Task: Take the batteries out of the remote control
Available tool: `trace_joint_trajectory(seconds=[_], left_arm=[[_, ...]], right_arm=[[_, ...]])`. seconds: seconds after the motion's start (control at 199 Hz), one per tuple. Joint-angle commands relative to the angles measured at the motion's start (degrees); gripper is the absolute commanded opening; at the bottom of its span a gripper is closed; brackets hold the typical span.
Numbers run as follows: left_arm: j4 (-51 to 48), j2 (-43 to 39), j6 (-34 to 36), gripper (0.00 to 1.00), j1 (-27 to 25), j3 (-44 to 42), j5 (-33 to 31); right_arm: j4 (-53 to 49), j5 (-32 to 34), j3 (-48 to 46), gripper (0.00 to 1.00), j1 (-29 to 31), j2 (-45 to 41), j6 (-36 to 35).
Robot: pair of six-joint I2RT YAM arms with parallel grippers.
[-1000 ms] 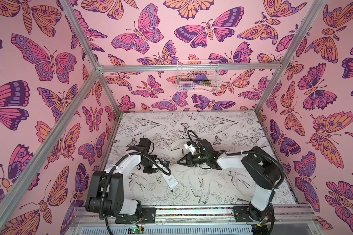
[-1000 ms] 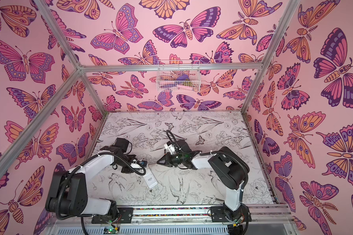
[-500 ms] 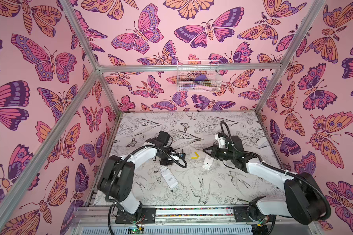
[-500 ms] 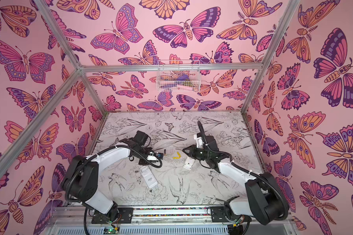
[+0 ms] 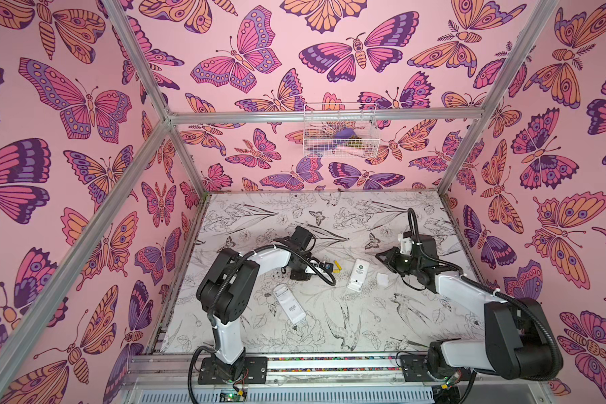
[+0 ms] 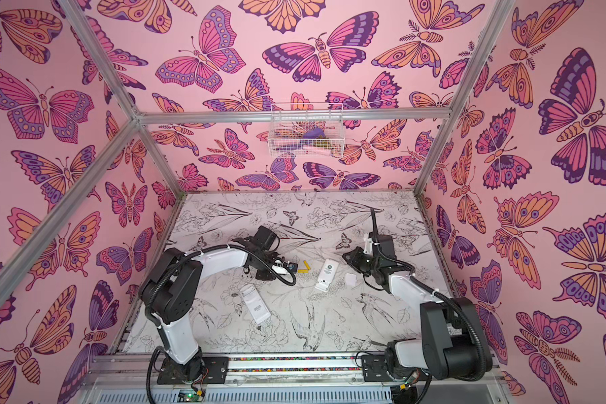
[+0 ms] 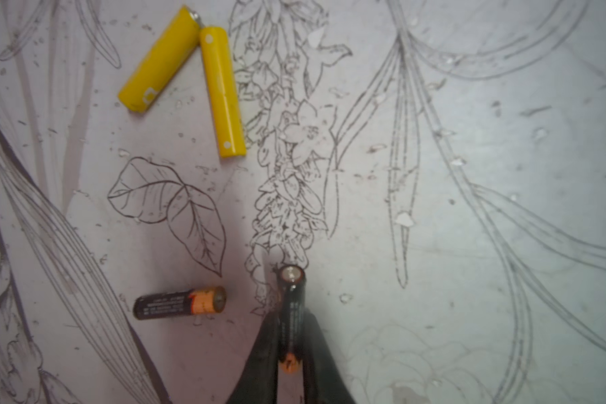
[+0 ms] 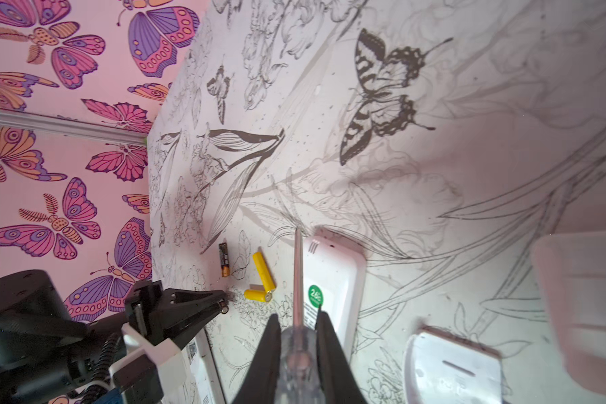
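**Hidden / unclear**
- The left end effector (image 7: 289, 353) is pinching a black battery (image 7: 291, 307). The cell's orange band sits between the fingers (image 7: 256, 365) and its other end sticks out ahead. Contact between that end and the surface (image 5: 329, 217) cannot be told.
- Neither black cell can be made out in either top view, where the left wrist covers that spot.
- The right end effector (image 8: 298, 314) is clamped on the clear handle of a screwdriver (image 8: 294, 353). The shaft tip lies over the far end of the white remote control (image 8: 336, 266), contact unclear. The fingers hide the remote's near end.
- The battery cover (image 8: 448, 363) is cut off by the frame edge.
- A pale blurred shape (image 8: 581, 307) beside it cannot be identified.

**Task items**
- All lie near the middle of the surface.
- The second black battery (image 7: 179, 302) lies flat just beside the held one.
- One yellow battery (image 7: 160, 61) and the other yellow battery (image 7: 223, 92) touch at one end, forming a V.

**Room**
- The second remote control (image 5: 289, 303) lies toward the near left corner, close to the left arm.
- Open surface runs along the far edge and across the near middle.
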Motion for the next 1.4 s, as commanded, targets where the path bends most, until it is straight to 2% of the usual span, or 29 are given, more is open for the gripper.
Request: trace_joint_trajectory(seconds=[0.0, 0.267, 0.458, 0.604, 0.8, 1.021, 1.227, 1.323, 1.398], left_arm=[[0.5, 2.4, -0.4, 0.19, -0.3, -0.6, -2.6], [1.5, 0.5, 0.5, 0.33, -0.7, -3.3, -4.1], [1.6, -5.4, -0.9, 0.42, -0.7, -5.1, -5.1], [1.9, -11.0, -3.8, 0.52, -0.7, -6.8, -6.5], [2.3, -17.4, -10.6, 0.71, -0.1, -8.0, -9.2], [-0.1, -23.1, -21.5, 0.82, 1.7, -6.6, -11.7], [-2.9, -27.8, -33.4, 0.92, 6.0, -6.2, -10.2], [-3.2, -29.6, -37.7, 1.0, 9.5, -6.9, -7.6], [-3.5, -30.6, -40.8, 0.99, 12.3, -7.2, -5.7]], right_arm=[[2.4, 0.0, 2.4, 0.03, -1.2, 3.1, -1.9], [4.2, -0.8, 3.7, 0.1, -3.4, 8.7, -3.3], [4.4, -1.3, 4.0, 0.15, -3.8, 12.2, -4.6], [3.7, -1.6, 3.9, 0.2, -3.8, 13.0, -6.2], [-0.8, -0.3, 5.3, 0.27, -4.0, 12.9, -10.2], [-4.6, 0.6, 7.5, 0.3, -4.0, 13.3, -13.6], [-7.3, 2.0, 9.3, 0.38, -4.0, 14.1, -16.5], [-8.0, 2.4, 10.1, 0.4, -4.0, 14.7, -17.5], [-9.2, 2.8, 11.2, 0.43, -4.0, 15.3, -18.3]])
